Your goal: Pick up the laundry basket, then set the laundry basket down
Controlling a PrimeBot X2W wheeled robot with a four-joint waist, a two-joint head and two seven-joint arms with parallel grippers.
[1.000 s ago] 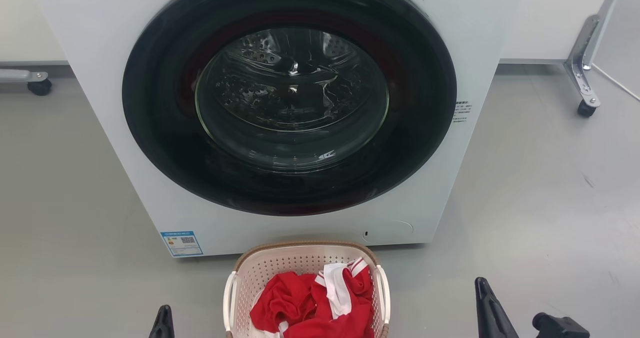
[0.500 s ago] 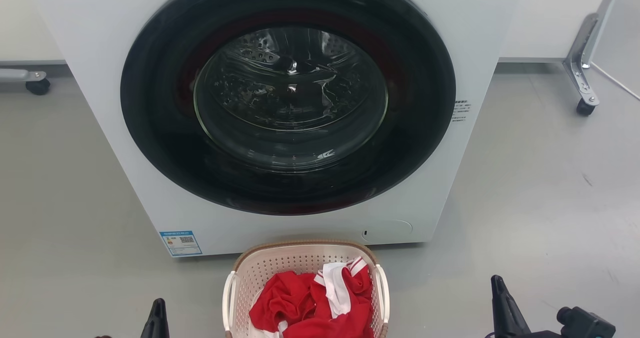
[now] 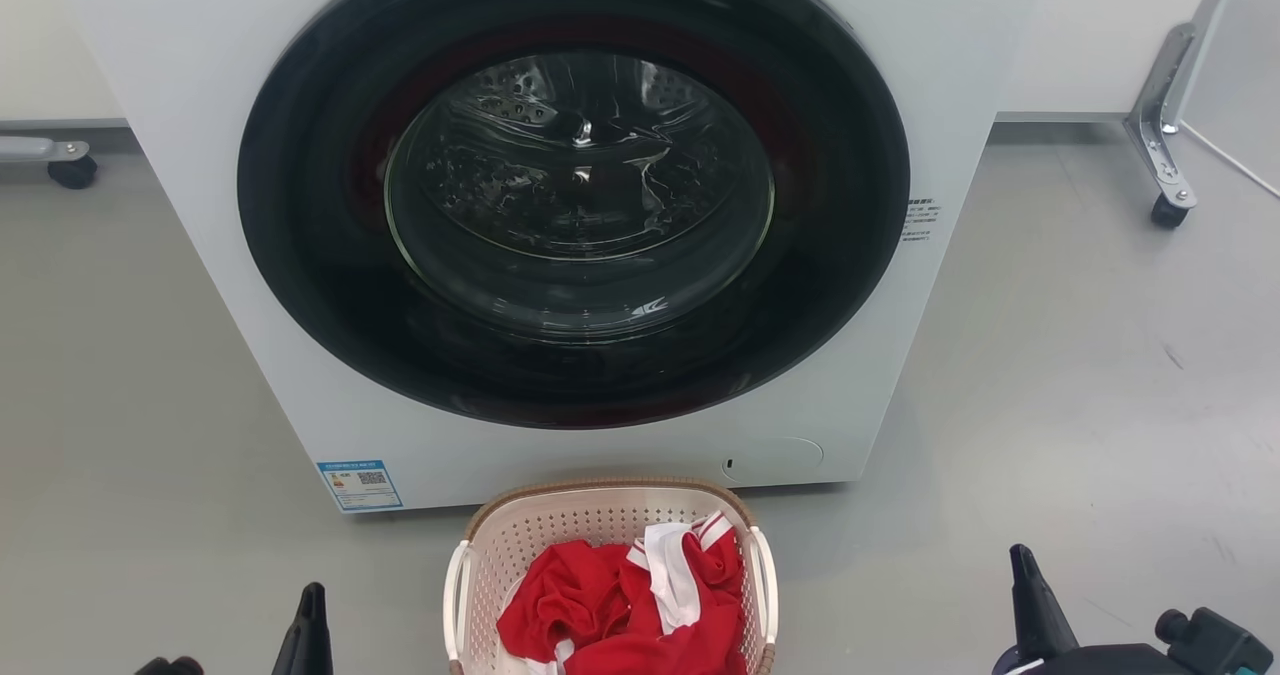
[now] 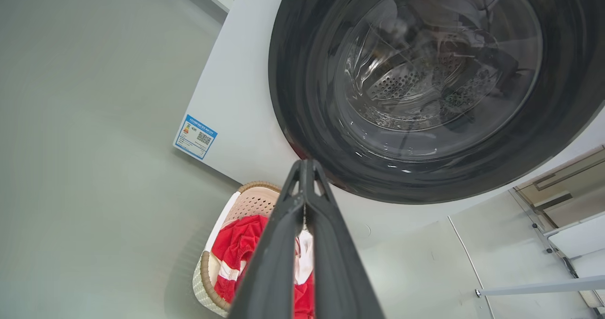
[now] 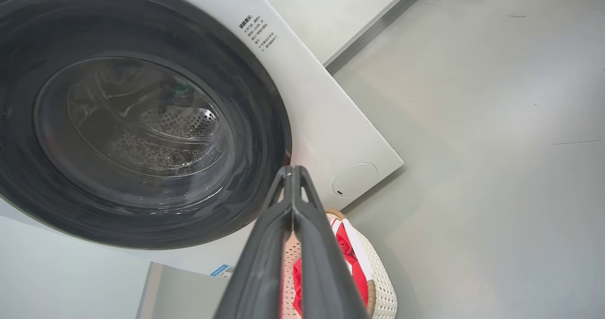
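Left tool (image 4: 306,168): fingers pressed together, holding nothing, low at the basket's left, apart from it. Right tool (image 5: 293,170): likewise pressed together and empty, well off to the right. Laundry basket (image 3: 600,525) on the floor (image 3: 1050,405) between them, red-and-white clothes (image 3: 600,615) inside. Just behind it: white washer (image 3: 180,105), dark round door (image 3: 575,185) shut.

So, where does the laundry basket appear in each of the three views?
Head view: the laundry basket at the bottom centre.
Left wrist view: the laundry basket low, left of centre, partly behind the left gripper.
Right wrist view: the laundry basket at the bottom, right of centre, partly behind the right gripper.
Shared landmark: the washer door, above it in each view.
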